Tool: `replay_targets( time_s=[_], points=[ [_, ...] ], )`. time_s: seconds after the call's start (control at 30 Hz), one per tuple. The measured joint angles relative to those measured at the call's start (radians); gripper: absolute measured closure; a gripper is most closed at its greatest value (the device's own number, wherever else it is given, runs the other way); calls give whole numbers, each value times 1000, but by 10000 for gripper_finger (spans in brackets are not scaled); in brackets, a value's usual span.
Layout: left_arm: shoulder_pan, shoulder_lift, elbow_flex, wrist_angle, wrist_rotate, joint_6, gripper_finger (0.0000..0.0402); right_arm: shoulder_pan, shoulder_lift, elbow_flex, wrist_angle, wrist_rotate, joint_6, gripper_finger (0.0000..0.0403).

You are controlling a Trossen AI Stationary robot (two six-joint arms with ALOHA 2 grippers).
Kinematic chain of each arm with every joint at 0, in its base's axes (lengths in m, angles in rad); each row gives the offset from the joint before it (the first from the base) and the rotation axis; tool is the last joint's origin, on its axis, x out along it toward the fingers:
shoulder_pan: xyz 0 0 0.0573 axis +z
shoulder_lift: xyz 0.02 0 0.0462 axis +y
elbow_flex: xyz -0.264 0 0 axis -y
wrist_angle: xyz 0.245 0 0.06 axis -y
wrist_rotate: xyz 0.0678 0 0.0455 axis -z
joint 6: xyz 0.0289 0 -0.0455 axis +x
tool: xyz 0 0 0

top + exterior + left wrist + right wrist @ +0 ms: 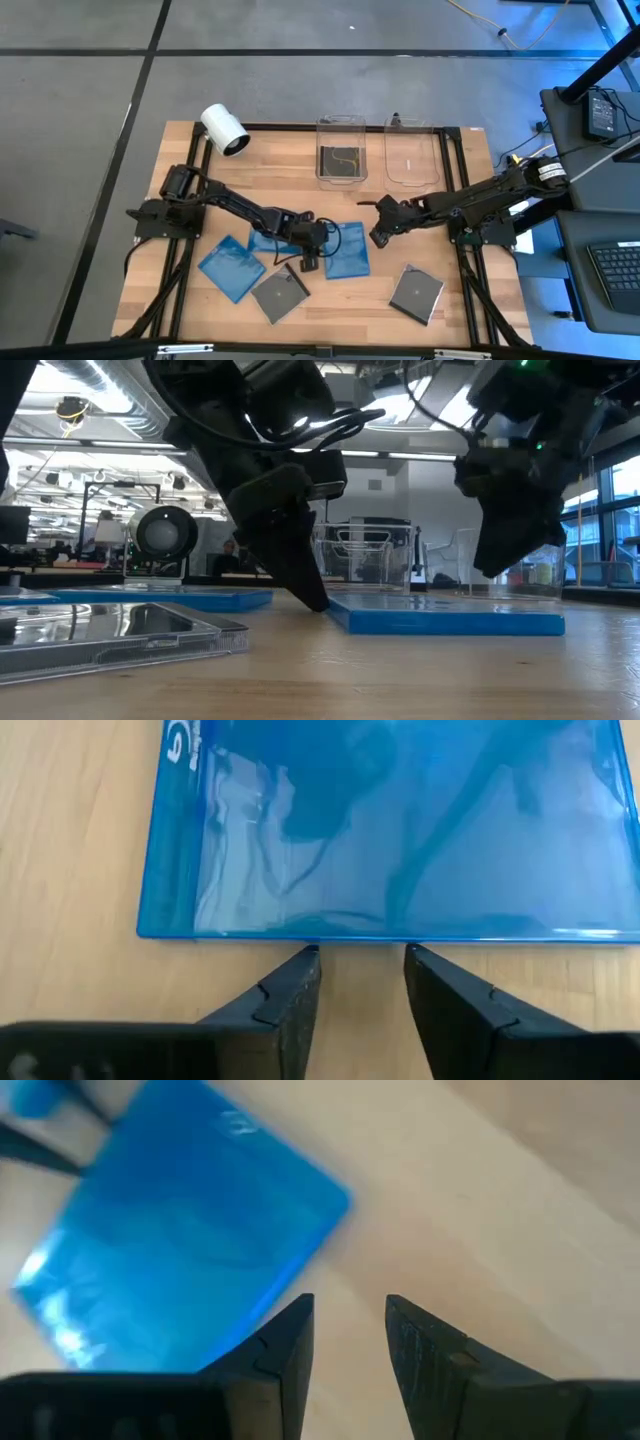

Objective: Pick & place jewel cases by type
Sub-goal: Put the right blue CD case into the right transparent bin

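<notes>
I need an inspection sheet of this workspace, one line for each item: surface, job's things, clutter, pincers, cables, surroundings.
Surface: wooden table, black frame rails.
Job's things: three blue cases and two grey cases lie on the table; one dark case lies in the left clear bin; the right clear bin holds no case.
Clutter: white camera at the far left corner.
Pincers: left pincer open, tips at the table by a blue case's edge; right pincer open, above the table, holding nothing.
Cables: yellow cable on the floor.
Surroundings: grey floor, desk with keyboard at right.
</notes>
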Motion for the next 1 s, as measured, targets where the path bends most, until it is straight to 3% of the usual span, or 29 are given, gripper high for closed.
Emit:
replay_targets(
  time_s=[0.17,0.33,0.5,0.7,0.83,1.0],
  points=[
    [6,1,-1,12,0,0,279,-6,8,0,0,-2,-48,273],
    [-3,1,-1,10,-5,1,290,-16,8,0,47,6,-217,273],
    [-14,1,-2,13,-15,-13,295,-26,10,0,50,-80,-110,273],
    [-24,1,-2,15,-42,-15,293,-25,59,0,42,-117,-99,270],
    [-24,1,-2,14,-41,-15,296,-25,75,0,49,-125,-87,234],
    [-24,1,-2,14,-41,-6,297,-25,76,0,52,-102,-72,155]
  ],
)
